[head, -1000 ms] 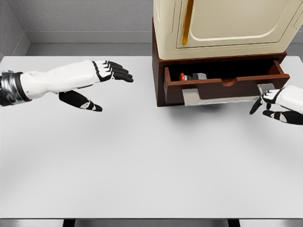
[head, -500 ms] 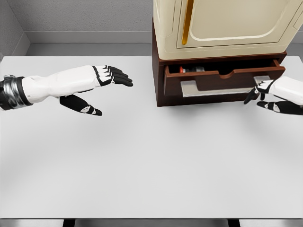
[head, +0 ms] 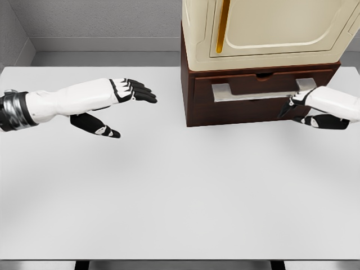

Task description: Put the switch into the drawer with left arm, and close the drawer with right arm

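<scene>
Now one drawer (head: 256,90) sits pushed flush into the dark brown cabinet base (head: 191,107), its front level with the wood around it, and one pale metal handle (head: 261,91) runs across that front. The switch cannot be seen anywhere; nothing of the drawer's inside shows. One cream-coloured appliance (head: 264,31) with a single amber strip on its door stands on top of the cabinet. Two arms are in view. The right hand (head: 306,109) comes in from the right edge and lies against the drawer front at the right end of the handle, its dark fingers (head: 288,108) loosely bent and pressed toward the wood, closed around nothing. The left hand (head: 121,101) hovers well apart from the cabinet, over the left part of the white table (head: 180,197), with its four fingers stretched flat toward the right and the thumb hanging below them, empty and spread. One grey wall backs the table along its far edge.
</scene>
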Robot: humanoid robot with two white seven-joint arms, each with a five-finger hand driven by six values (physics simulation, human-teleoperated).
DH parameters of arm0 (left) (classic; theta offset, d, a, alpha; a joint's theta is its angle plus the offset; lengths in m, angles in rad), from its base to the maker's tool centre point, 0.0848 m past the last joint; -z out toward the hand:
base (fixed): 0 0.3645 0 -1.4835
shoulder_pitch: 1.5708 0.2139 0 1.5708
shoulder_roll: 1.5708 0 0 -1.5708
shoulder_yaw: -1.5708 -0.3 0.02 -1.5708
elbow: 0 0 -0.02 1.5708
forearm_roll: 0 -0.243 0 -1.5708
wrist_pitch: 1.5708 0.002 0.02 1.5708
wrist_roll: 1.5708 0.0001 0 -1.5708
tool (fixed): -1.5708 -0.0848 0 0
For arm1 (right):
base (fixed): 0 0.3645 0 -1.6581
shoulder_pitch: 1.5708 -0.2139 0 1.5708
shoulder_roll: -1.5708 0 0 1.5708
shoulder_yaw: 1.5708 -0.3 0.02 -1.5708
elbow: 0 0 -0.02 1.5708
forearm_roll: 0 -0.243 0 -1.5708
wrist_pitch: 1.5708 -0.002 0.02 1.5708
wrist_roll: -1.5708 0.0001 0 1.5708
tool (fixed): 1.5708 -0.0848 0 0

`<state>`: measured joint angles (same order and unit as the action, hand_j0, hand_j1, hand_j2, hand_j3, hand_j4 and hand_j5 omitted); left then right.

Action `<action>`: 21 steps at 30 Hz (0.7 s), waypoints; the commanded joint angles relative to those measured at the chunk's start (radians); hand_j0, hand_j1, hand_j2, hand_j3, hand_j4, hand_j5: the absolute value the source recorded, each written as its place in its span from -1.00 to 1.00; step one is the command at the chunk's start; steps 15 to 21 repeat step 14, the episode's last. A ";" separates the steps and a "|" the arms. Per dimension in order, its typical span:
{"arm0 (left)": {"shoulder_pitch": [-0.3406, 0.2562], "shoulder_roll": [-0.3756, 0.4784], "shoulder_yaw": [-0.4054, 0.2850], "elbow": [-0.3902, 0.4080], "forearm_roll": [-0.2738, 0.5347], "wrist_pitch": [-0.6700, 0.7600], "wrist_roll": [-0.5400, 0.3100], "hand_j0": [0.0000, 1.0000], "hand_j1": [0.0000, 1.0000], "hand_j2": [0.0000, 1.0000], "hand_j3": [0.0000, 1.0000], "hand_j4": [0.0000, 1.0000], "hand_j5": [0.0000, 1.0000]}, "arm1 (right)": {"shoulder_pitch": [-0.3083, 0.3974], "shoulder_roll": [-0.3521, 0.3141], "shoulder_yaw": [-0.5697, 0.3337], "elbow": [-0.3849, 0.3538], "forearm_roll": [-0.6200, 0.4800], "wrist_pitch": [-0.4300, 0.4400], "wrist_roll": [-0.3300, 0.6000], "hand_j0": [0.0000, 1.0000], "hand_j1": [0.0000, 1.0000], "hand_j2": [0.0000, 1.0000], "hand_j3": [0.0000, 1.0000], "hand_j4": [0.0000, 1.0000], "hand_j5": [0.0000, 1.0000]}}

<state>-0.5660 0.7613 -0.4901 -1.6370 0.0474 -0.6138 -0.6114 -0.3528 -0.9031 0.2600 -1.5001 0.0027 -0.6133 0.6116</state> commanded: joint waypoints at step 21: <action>-0.023 -0.007 -0.019 0.114 0.006 0.003 0.000 1.00 1.00 1.00 1.00 1.00 1.00 | 0.143 -0.054 -0.018 -0.204 0.031 0.002 -0.001 0.39 0.39 0.39 0.39 0.39 0.39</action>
